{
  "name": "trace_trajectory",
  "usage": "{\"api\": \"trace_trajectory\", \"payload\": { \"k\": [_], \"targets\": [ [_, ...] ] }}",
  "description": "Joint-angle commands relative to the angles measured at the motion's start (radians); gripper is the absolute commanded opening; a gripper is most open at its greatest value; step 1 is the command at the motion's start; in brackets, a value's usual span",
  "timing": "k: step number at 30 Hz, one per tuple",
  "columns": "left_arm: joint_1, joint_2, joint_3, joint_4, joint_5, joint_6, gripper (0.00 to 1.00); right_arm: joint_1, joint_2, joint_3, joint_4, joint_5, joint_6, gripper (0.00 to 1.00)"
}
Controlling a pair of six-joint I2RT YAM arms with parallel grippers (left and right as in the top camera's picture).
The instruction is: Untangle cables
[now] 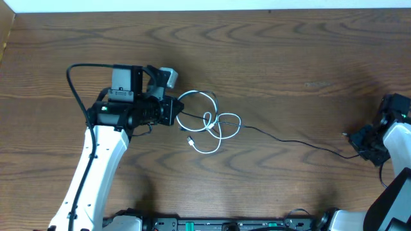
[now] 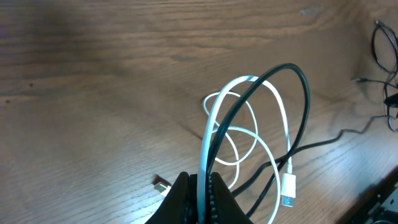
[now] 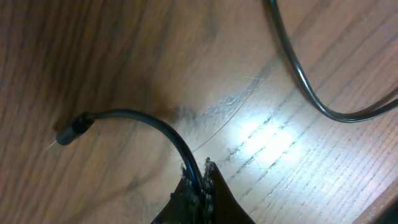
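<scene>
The left gripper (image 2: 200, 188) is closed tight on two strands at once, the white cable (image 2: 205, 140) and the black cable (image 2: 303, 106), which rise together from between its fingers as one tall loop. Beyond the loop, the white cable makes several smaller rings on the counter (image 1: 289, 51), and its white plug (image 2: 288, 186) hangs just beside the gripper. From this tangle the black cable runs alone across the wood to the right side. There the right gripper (image 3: 200, 177) is pinched on it near its end, and the small black plug (image 3: 69, 134) lies on the counter close by.
</scene>
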Motion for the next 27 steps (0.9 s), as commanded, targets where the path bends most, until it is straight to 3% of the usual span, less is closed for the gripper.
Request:
{"api": "trace_trajectory", "payload": {
  "k": [1, 3, 5, 8, 10, 14, 18, 27],
  "targets": [
    [0.012, -0.008, 0.013, 0.001, 0.016, -0.011, 0.08, -0.013, 0.001, -0.001, 0.000, -0.004, 0.008, 0.01],
    [0.010, -0.007, 0.013, 0.008, 0.179, -0.009, 0.08, -0.012, 0.001, -0.001, 0.032, -0.133, -0.055, 0.02],
    [-0.003, -0.007, 0.013, 0.020, 0.352, 0.032, 0.08, -0.011, 0.001, -0.001, 0.090, -0.451, -0.263, 0.24],
    [-0.038, -0.007, 0.013, 0.035, 0.446, 0.047, 0.07, 0.003, 0.001, -0.001, 0.150, -0.845, -0.494, 0.63],
    [-0.065, -0.007, 0.013, 0.038, 0.448, 0.047, 0.07, 0.021, 0.001, -0.001, 0.161, -0.937, -0.530, 0.75],
    [-0.127, -0.006, 0.013, 0.056, 0.419, 0.047, 0.08, 0.094, 0.001, -0.001, 0.152, -1.098, -0.666, 0.80],
    [-0.214, -0.006, 0.013, 0.056, 0.254, 0.047, 0.07, 0.240, 0.001, -0.001, 0.144, -1.184, -0.786, 0.83],
    [-0.333, 0.018, 0.013, 0.056, 0.129, 0.040, 0.08, 0.552, 0.001, -0.001, 0.217, -1.188, -0.837, 0.83]
  ]
}}
